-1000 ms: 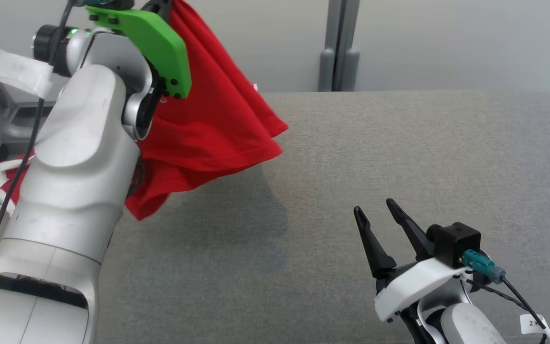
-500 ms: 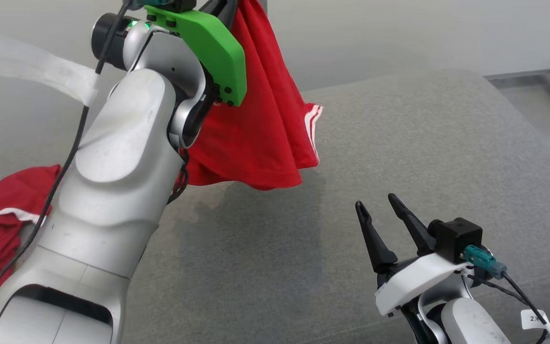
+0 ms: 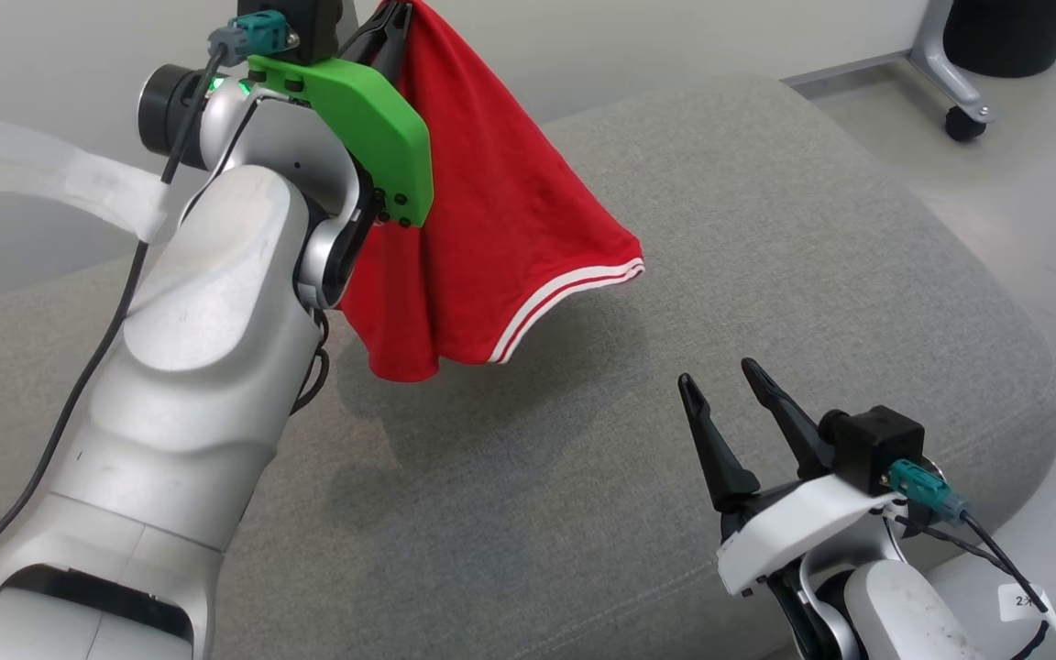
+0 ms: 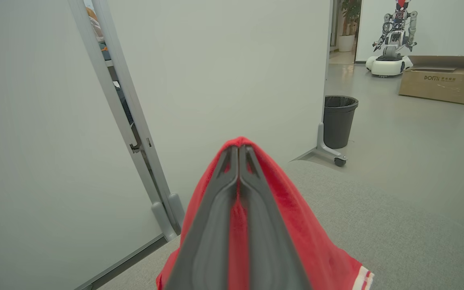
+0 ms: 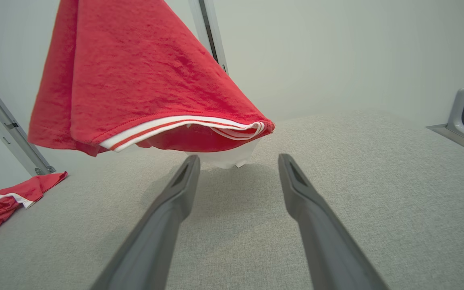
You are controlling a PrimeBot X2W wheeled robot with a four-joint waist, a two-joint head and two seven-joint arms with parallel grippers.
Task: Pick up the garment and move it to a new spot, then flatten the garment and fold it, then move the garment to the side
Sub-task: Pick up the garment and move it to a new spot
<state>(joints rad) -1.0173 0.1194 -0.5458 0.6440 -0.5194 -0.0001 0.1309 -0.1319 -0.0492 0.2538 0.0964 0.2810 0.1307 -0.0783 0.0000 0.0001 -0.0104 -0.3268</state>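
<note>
Since approx. half a sec ago the head cam has turned to the right, so the whole picture shifted and the rounded right corner of the worktop [image 3: 995, 367] is now in it. The garment [image 3: 510, 211] itself has also swung. Its white-striped hem [image 3: 574, 289], which before hung nearly vertical, now runs slanted and points toward the right edge.

Left claw [image 4: 239, 151] is raised high over the far part of the worktop, fingers pressed together on a fold at the top of the red garment. The cloth drapes down over both sides of the fingers. Rest of the garment hangs free behind the green bracket [image 3: 354, 119] on that wrist. In the right wrist view I see a gap between its lowest edge and the grey surface, so it is not touching.

Right claw [image 3: 716, 374] is low near the front-right corner of the worktop, jaws wide apart, nothing between them, well apart from the garment.

A 2nd red cloth [image 5: 2, 205] w/ white stripe lies flat at the left edge of the worktop. Behind the far edge stands a pale partition [image 4: 224, 72], and a dark bin [image 4: 338, 121] is on the floor beside its wheeled foot.
</note>
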